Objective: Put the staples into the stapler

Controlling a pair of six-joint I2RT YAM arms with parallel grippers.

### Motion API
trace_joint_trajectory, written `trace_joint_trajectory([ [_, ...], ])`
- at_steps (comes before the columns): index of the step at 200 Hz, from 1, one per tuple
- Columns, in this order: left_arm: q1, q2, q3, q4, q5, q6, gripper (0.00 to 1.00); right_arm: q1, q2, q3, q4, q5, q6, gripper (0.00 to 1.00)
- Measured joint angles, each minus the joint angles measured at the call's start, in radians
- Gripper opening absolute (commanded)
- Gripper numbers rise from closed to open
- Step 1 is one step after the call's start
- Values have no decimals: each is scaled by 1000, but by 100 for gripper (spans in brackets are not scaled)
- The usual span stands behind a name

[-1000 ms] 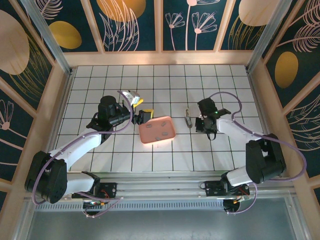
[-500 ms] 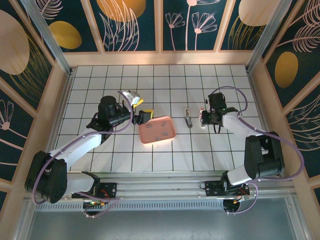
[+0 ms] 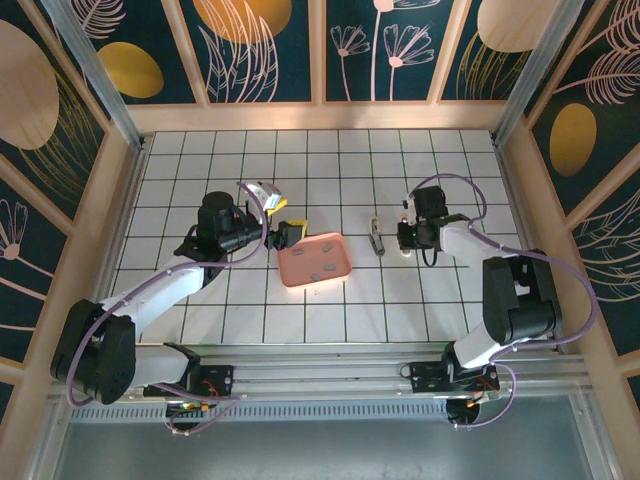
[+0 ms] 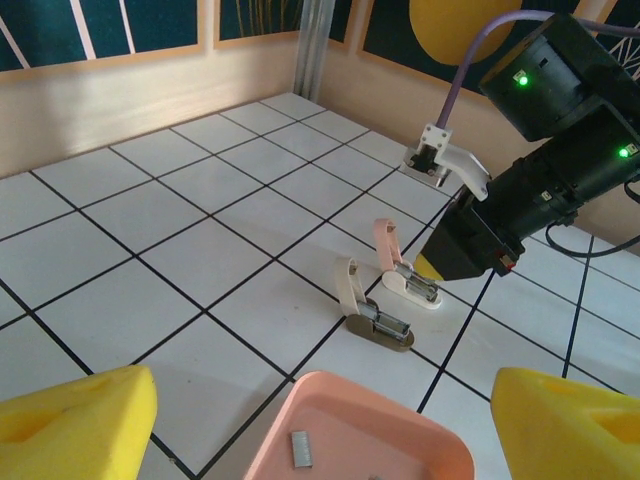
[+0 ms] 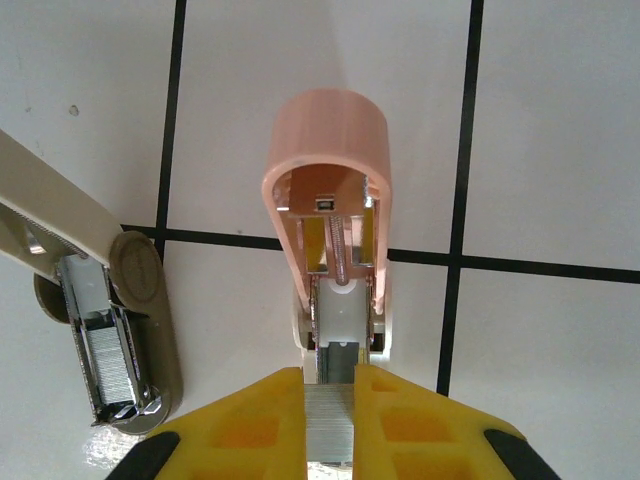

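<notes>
Right arm has swung toward the far side over the last second. Its right gripper [image 5: 330, 400] is pinched tight on a staple strip [image 5: 330, 428] at the mouth of the pink stapler [image 5: 328, 190], right of centre. The stapler's long axis runs straight ahead of the fingers, hinge end away, with the beige stapler [image 5: 110, 330] just left. The left gripper [image 3: 287, 233] hangs wide open and empty over the pink tray [image 4: 340, 383] of spare staples [image 4: 300, 448].
</notes>
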State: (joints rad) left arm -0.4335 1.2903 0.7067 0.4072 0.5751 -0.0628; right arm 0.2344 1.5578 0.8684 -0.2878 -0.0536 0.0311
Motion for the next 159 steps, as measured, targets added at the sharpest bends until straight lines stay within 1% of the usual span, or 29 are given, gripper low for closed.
trace_joint_trajectory([
  [67, 0, 0, 0, 0, 0, 3, 86, 0, 3, 0, 2, 23, 1, 14],
  [159, 0, 0, 0, 0, 0, 7, 86, 0, 23, 0, 5, 24, 1, 14],
])
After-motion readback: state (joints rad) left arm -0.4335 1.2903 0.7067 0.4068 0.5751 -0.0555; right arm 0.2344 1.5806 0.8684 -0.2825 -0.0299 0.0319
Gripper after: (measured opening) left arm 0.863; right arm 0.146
